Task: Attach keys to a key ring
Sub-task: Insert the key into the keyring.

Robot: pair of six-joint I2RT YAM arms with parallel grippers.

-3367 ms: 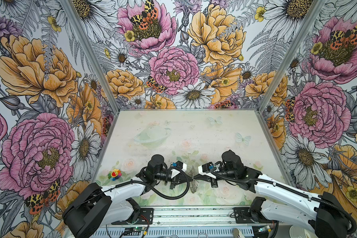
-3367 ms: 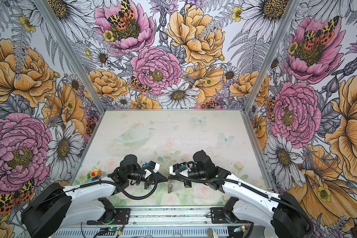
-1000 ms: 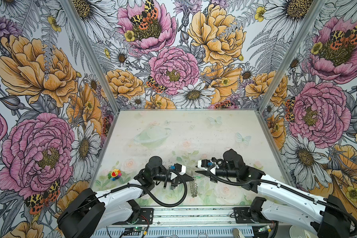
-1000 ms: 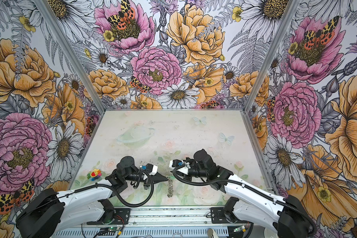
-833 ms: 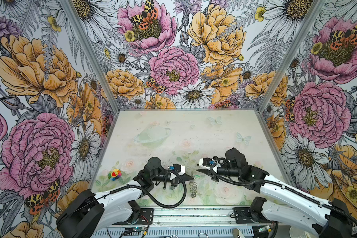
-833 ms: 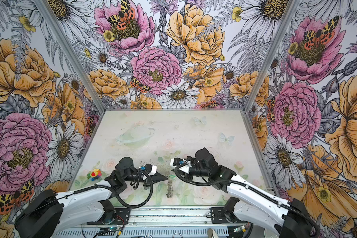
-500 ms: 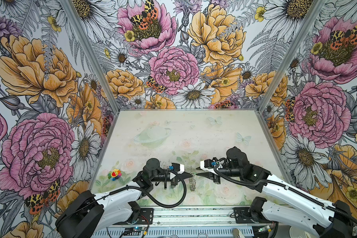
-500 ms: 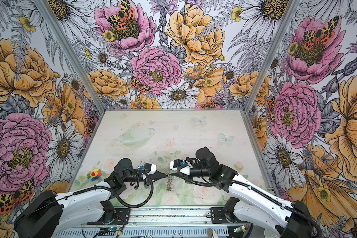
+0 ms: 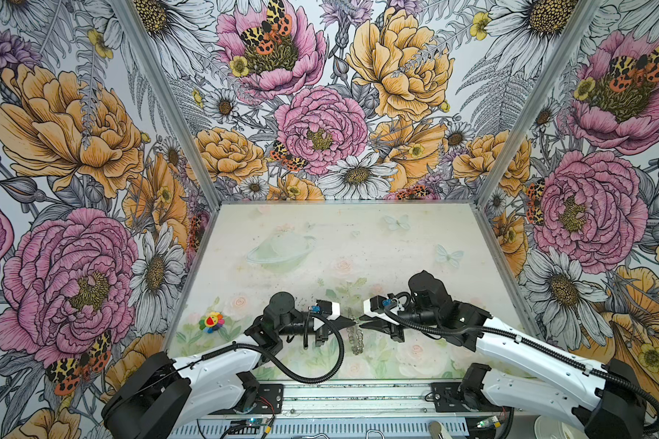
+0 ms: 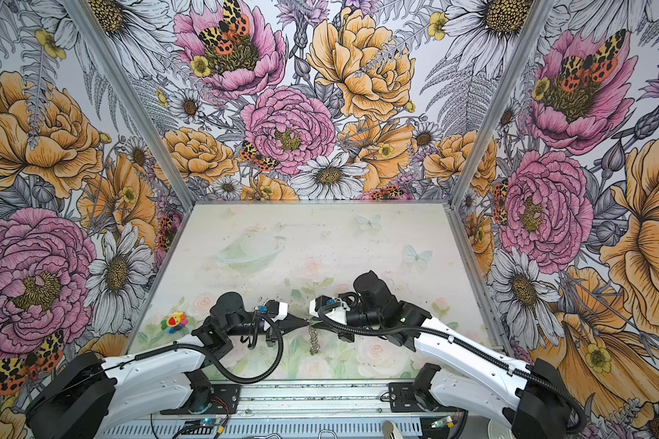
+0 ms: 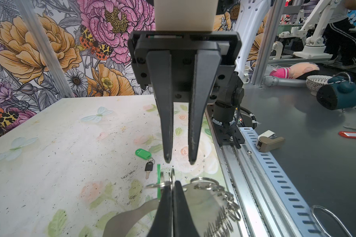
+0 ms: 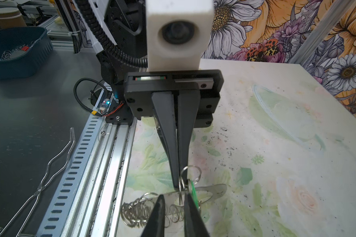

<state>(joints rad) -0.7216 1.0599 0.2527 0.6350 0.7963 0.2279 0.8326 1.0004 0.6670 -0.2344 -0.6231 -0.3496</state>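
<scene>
While one loose key [image 11: 148, 166], joined to its own green tag, lies flat on the bench [image 11: 60, 164] just beyond the claw tips, unattached, the job reads as half done at best.

- Second green tag [image 11: 158, 182] stands edge-on right beside the pinched wire ring [image 11: 172, 174]. Its key is not visible. Cannot tell whether it is threaded on or only touching.
- Judgement: threading of one key is under way, and the loose key is left to do entirely.

Key ring [image 9: 354, 338]:
- Sits near the middle of the bench, toward the front rail, directly under the meeting tips in both top views.
- Its grey plate trails toward the rail, with small rings bunched along the edge. Lifted or resting, cannot tell.

Left claw [image 11: 172, 182]: jaws pressed together on the wire ring at the plate's end.

Right claw [image 11: 179, 163]: jaws a narrow gap apart. Nothing is seen between the tips in the left wrist view. The tips stop just short of the pinched ring.

Pose: both arms reach in from the front rail, forearms low and angled inward. The wrists are levelled so the claws lie near horizontal, nose to nose, tips almost touching over the key ring.
</scene>
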